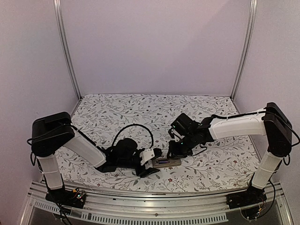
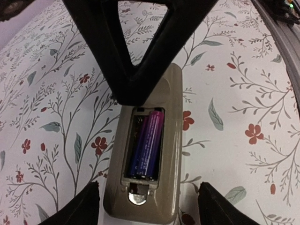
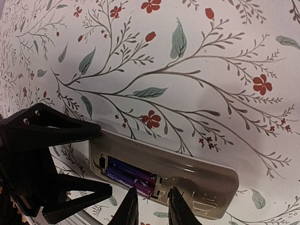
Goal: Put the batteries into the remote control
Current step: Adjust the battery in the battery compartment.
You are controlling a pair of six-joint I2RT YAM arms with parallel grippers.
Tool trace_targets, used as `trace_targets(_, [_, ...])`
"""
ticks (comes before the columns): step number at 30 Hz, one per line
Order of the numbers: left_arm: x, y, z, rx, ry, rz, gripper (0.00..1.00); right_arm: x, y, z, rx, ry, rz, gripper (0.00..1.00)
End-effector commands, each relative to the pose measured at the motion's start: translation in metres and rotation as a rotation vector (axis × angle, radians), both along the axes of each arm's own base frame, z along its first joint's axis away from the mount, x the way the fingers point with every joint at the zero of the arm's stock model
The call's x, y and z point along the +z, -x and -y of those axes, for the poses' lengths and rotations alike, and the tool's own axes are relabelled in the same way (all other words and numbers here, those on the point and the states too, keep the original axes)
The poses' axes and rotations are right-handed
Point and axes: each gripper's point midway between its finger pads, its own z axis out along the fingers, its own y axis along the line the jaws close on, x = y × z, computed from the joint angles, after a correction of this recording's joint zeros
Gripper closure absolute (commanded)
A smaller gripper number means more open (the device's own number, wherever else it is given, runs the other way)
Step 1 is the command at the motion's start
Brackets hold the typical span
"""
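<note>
The remote control (image 1: 166, 162) lies with its grey-tan back up on the floral cloth, near the front middle. Its battery bay is uncovered, and two purple-blue batteries (image 2: 147, 145) (image 3: 131, 176) lie side by side inside. My left gripper (image 1: 153, 164) (image 2: 150, 206) is open. Its fingers (image 2: 86, 206) straddle the remote's (image 2: 171, 117) near end, with a gap showing on the right side. My right gripper (image 1: 174, 151) (image 3: 152, 208) hovers over the bay's edge on the remote (image 3: 206, 176). Its jaws stand a narrow gap apart with nothing between them.
The floral cloth (image 1: 140, 112) covers the whole table. An aluminium rail (image 1: 140, 194) runs along the near edge, with plain walls behind and at the sides. In the right wrist view, the left gripper's black fingers (image 3: 51, 129) sit close at the remote's left end.
</note>
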Motion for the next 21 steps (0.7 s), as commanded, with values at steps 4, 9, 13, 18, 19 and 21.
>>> trace_targets(4, [-0.018,-0.001,-0.004,0.024,-0.035,-0.066,0.32,-0.006,0.007,0.002,0.011,0.002,-0.018,0.78])
trace_targets(9, [-0.016,0.006,-0.004,0.017,-0.019,-0.093,0.37,-0.004,0.006,0.005,0.015,0.015,-0.01,0.78])
trace_targets(13, [-0.017,0.01,-0.006,0.017,-0.026,-0.097,0.37,-0.004,0.008,0.004,0.012,0.012,-0.02,0.79])
trace_targets(18, [-0.013,0.009,-0.004,0.023,-0.017,-0.084,0.3,-0.01,0.009,-0.002,0.034,0.0,-0.036,0.81])
trace_targets(19, [-0.01,0.009,-0.004,0.023,-0.011,-0.082,0.29,-0.013,0.01,-0.003,0.042,0.003,-0.041,0.81])
trace_targets(21, [-0.002,0.009,-0.003,0.023,0.008,-0.079,0.26,-0.015,0.012,-0.004,0.051,0.01,-0.046,0.82])
